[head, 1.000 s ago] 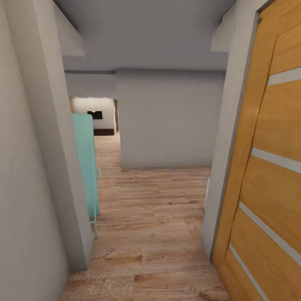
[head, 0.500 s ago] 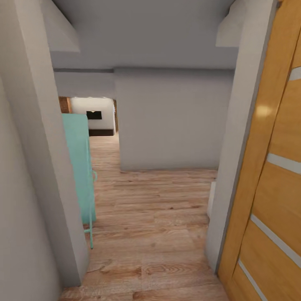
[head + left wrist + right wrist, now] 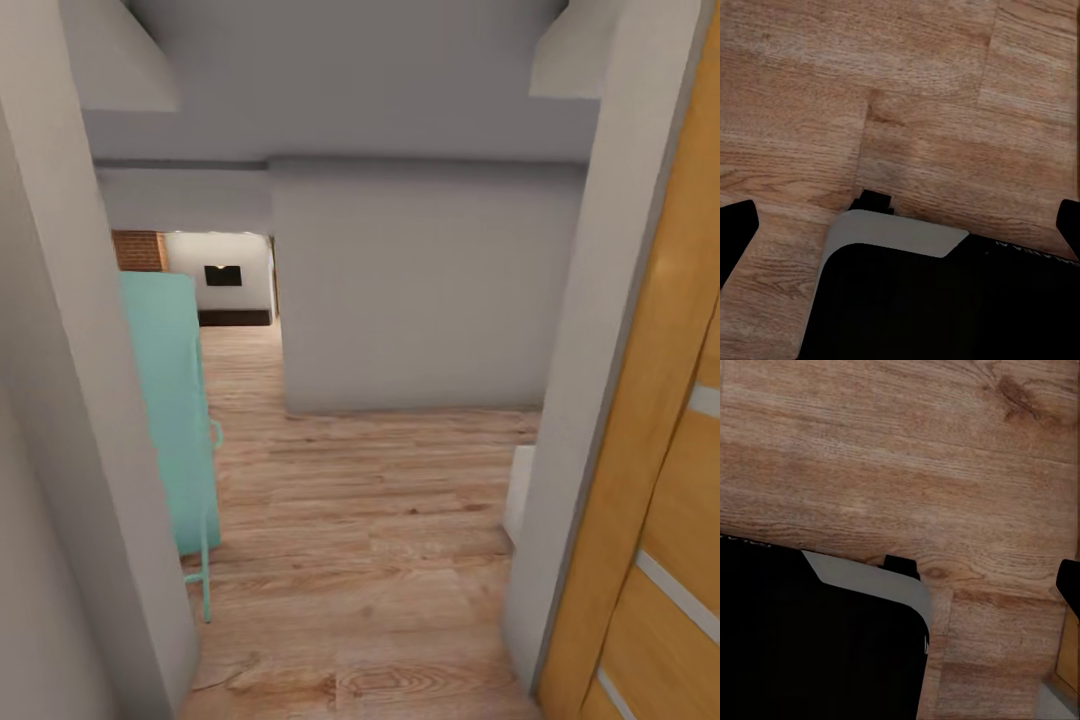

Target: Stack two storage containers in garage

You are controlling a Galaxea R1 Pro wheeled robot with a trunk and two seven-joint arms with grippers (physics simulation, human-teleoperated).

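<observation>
**While I Drove Through the Doorway**

While I looked from the head camera, I saw a light wood-plank floor (image 3: 370, 520) between pale grey walls (image 3: 420, 290). A wooden panel door (image 3: 660, 480) stood on the right and a turquoise thing (image 3: 165, 400) on the left. Far back was a brick wall (image 3: 137, 250). No orange bins were in sight. Both wrist cameras looked down at wood floor and my robot's black base (image 3: 937, 307). The left gripper's (image 3: 900, 225) dark fingertips (image 3: 735, 225) were spread wide with nothing between them. For the right gripper, I could not tell.

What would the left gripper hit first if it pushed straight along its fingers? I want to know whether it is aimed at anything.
Most likely the light wood-plank floor: the left gripper points at bare boards past the robot's black, grey-edged base, with nothing between its wide-apart fingertips.
</observation>
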